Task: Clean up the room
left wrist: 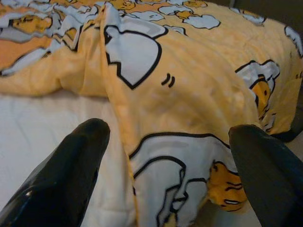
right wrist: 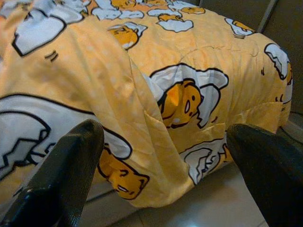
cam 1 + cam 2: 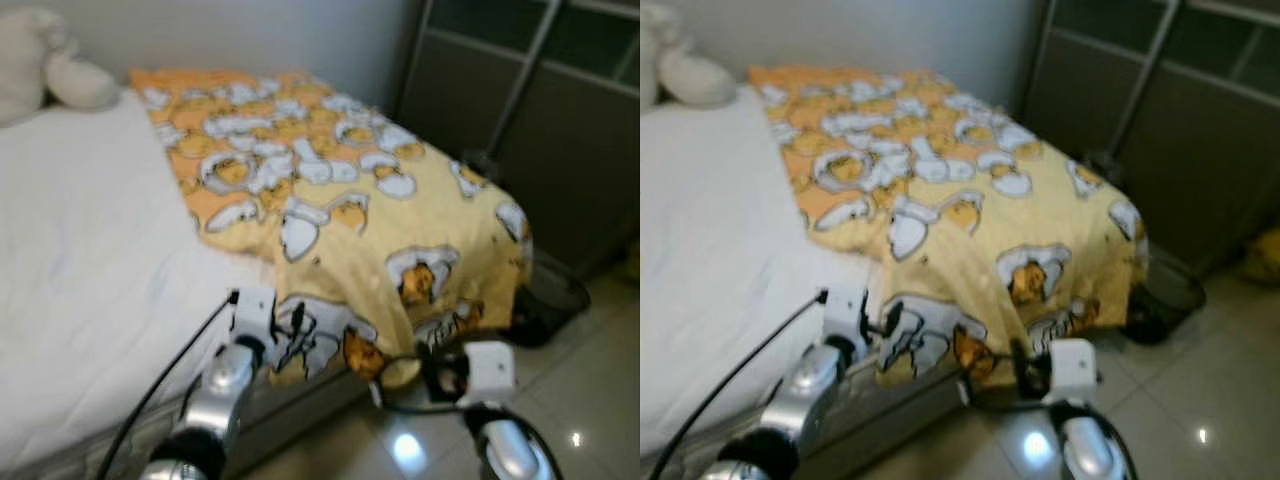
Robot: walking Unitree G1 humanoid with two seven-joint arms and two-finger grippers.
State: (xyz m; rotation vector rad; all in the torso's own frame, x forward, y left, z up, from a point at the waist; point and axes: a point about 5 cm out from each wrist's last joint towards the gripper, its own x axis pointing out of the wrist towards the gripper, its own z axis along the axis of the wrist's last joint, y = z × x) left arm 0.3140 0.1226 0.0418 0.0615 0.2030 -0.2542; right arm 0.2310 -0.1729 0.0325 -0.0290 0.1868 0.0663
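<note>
A yellow blanket printed with cartoon eggs covers the right half of the bed and hangs over its near corner. The white sheet lies bare on the left half. My left gripper is at the blanket's near hem, where it meets the sheet. In the left wrist view it is open, its fingers apart with the blanket's edge ahead between them. My right gripper is low at the hanging corner. The right wrist view shows it open too, facing the drooping fold.
A cream plush toy sits at the head of the bed. Dark sliding doors stand to the right. A black mesh bin is on the glossy tiled floor beside the bed's corner.
</note>
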